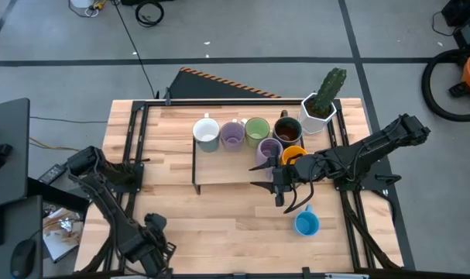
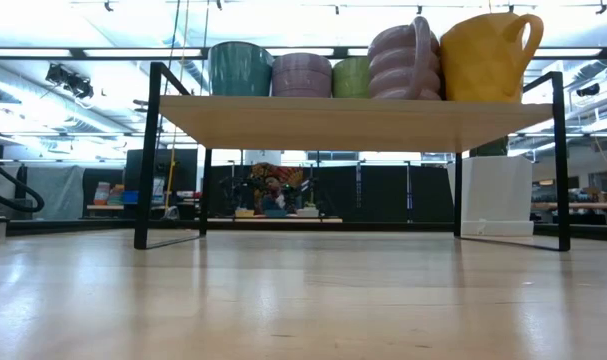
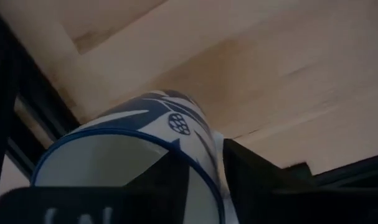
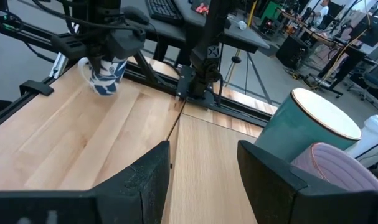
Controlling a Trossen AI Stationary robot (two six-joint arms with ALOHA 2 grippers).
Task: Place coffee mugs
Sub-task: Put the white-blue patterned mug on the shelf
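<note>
- Left gripper (image 4: 101, 59) at the table's near-left corner, fingers closing over the rim of a white mug (image 3: 139, 143) with blue pattern; one finger (image 3: 263, 180) outside the wall, the other inside. Mug stands on the wood in the right wrist view.
- Right gripper (image 1: 275, 177) at the front edge of the shelf (image 1: 219, 167), fingers spread apart, nothing between them.
- Shelf: pale wood slab on thin black metal legs, standing on a butcher-block table (image 1: 219, 225).
- Row on the shelf, seen from above: white mug (image 1: 207, 133), lilac mug (image 1: 232, 134), green mug (image 1: 257, 130), dark brown mug (image 1: 287, 129); in front of these a ribbed lilac mug (image 1: 269, 149) and an orange mug (image 1: 293, 154).
- Blue mug (image 1: 307, 224) upright on the table, in front of the shelf's right end, near the right gripper.
- Mug interiors look empty where visible.
- White faceted pot (image 1: 317, 115) holds a green cactus (image 1: 329, 91), at the far-right corner.
</note>
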